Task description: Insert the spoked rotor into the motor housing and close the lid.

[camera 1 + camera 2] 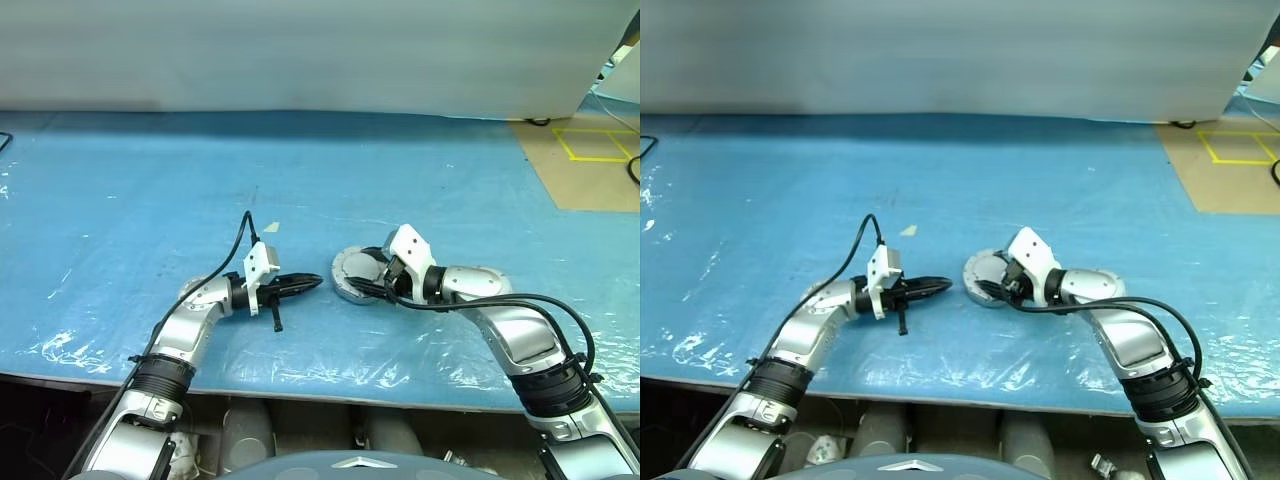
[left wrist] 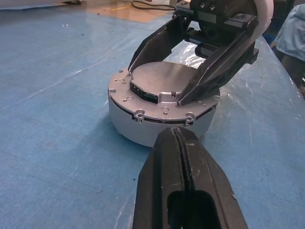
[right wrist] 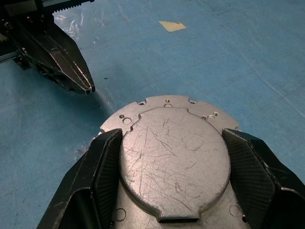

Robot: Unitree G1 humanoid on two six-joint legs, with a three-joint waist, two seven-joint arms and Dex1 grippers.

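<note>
The motor housing, a squat silver shell, stands on the blue table in front of me. The lid lies on top of it, plain scratched silver face up. My right gripper reaches over it from the right, its two black fingers pressed against either side of the lid's raised centre plate. My left gripper lies level to the left of the housing, shut and empty, its tip pointing at the shell a short gap away. The spoked rotor is hidden.
A blue plastic-covered table stretches wide to the left and back. A small tan scrap lies behind my left gripper. Brown floor with yellow tape marks shows at the far right. The table's front edge runs just below both arms.
</note>
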